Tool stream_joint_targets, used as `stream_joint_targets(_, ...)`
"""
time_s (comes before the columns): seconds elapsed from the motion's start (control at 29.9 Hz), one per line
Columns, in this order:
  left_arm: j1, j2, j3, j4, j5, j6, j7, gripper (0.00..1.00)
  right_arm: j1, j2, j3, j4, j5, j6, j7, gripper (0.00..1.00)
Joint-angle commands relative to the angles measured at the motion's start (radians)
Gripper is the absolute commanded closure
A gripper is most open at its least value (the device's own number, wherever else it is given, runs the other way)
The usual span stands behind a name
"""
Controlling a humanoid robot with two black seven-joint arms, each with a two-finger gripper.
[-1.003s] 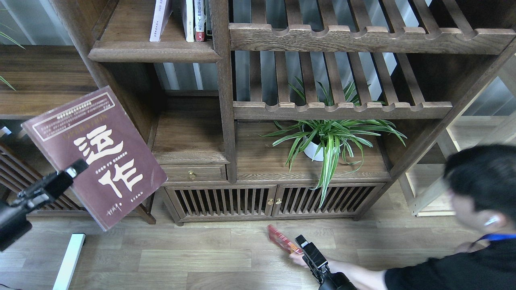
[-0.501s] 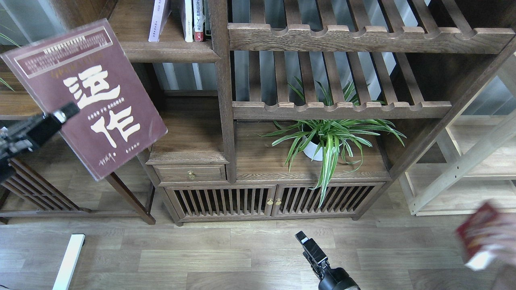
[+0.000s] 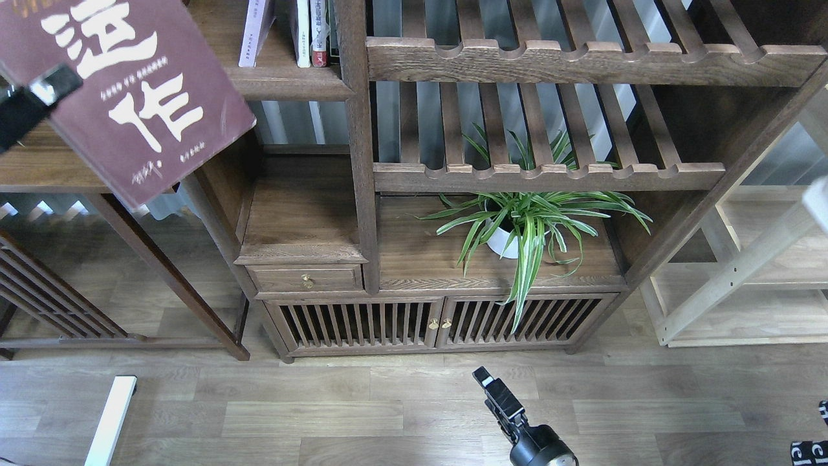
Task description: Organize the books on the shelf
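Up in the top left corner, the big maroon book (image 3: 123, 90) with white Chinese letters is tilted in the air, and its top is cut off by the edge of the view. The left gripper (image 3: 48, 87) is clamped on the book's left side. The book hangs in front of the dark shelf (image 3: 291, 83), covering its left end. On that shelf, just to the right of the book, a pale lavender book (image 3: 253, 32) leans, and a few thin books (image 3: 314, 32) stand beside it. A thick wooden post (image 3: 359, 142) stands at the shelf's right end. Further right are slatted racks (image 3: 550, 175) and a green plant (image 3: 524, 223) in a white pot. Down low over the floor (image 3: 323, 408), the right gripper (image 3: 495, 388) holds nothing; I cannot tell if it is open or closed.
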Motion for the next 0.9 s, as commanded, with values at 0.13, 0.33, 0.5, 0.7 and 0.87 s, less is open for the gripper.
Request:
stream_joint_targets(0.13,-0.147,0.001,0.031,0.033,0.003,0.0,0.032,1.0,0.003,0.0,0.0,0.003,0.006,0.0,0.0,0.01)
stream_joint_targets(0.33,-0.186,0.008,0.015,0.068,0.018,0.0,0.032,1.0,0.002,0.0,0.003,0.005,0.008,0.0,0.0,0.01)
stream_joint_targets(0.5,-0.186,0.019,-0.005,0.073,0.044,0.0,0.032,1.0,0.003,0.0,0.0,0.006,0.008,0.0,0.0,0.01)
stream_joint_targets(0.7,-0.227,0.015,0.02,0.078,0.043,0.0,0.032,0.99,0.002,0.0,0.0,0.008,0.008,0.0,0.0,0.01)
stream_joint_targets(0.87,-0.259,0.005,0.05,0.102,0.027,0.0,0.032,0.98,0.002,0.0,0.0,0.008,0.009,0.0,0.0,0.01)
